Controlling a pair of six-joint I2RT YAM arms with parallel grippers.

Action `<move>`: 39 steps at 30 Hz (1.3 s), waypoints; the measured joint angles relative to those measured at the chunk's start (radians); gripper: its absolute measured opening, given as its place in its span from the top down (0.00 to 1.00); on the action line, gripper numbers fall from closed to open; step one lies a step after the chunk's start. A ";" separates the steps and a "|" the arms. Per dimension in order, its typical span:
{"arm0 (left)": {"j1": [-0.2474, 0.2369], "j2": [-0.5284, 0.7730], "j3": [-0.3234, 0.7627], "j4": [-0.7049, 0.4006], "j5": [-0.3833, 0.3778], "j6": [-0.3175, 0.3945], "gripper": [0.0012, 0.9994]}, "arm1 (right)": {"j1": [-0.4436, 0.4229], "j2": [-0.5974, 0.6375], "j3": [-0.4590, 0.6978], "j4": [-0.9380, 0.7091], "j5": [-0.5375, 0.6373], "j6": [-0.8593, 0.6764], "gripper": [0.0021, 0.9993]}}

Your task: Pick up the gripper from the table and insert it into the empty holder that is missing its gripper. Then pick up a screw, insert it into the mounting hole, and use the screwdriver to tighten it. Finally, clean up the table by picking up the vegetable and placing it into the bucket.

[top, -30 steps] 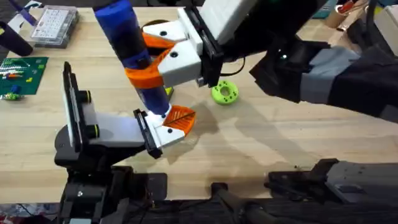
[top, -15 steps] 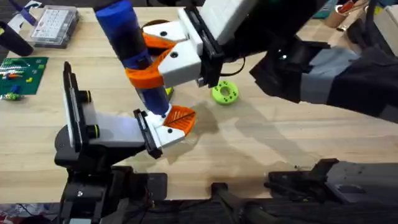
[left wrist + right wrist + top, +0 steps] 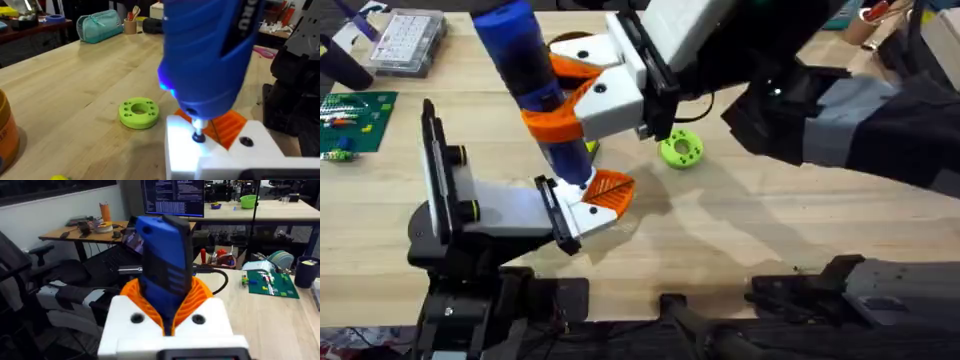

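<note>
Gripping the screwdriver (image 3: 525,75) around its middle, the right gripper (image 3: 570,95) has its white fingers and orange ribbed pads (image 3: 552,124) clenched on the blue body. The tool stands tilted over the table (image 3: 740,230), bit end down. In the left wrist view the thin bit (image 3: 198,131) presses down onto one of the left gripper's white fingers (image 3: 220,150), with a blue glow on the tool's lower end.

As a judgement, the screwdriver looks rigid and fairly heavy for its size, with a smooth plastic shell that could slip or twist in a loose grip. A mid-body hold, as here, seems the sensible place, since it keeps the bit steady over the hole.

A green disc (image 3: 681,149) with holes lies on the table just beyond the left gripper. The vegetable (image 3: 591,147) shows as a sliver of yellow behind the screwdriver in the overhead view, mostly covered. An orange curve at the edge of the left wrist view is probably the bucket (image 3: 7,135), though it is cut off.

Whether a screw sits under the bit cannot be made out, because the tip hides the hole. The left gripper's white fingers sit under the screwdriver, and whether they are released or clenched cannot be told.
</note>
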 joint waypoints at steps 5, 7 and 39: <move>0.000 0.000 0.000 0.000 0.000 0.000 0.98 | 0.000 0.000 -0.001 0.001 0.000 0.000 0.95; 0.000 0.000 0.000 0.000 0.000 0.000 0.98 | 0.000 0.000 -0.005 0.008 0.000 0.000 0.95; 0.000 0.000 0.000 0.000 0.000 0.000 0.98 | -0.001 0.000 -0.004 0.042 0.019 0.012 0.95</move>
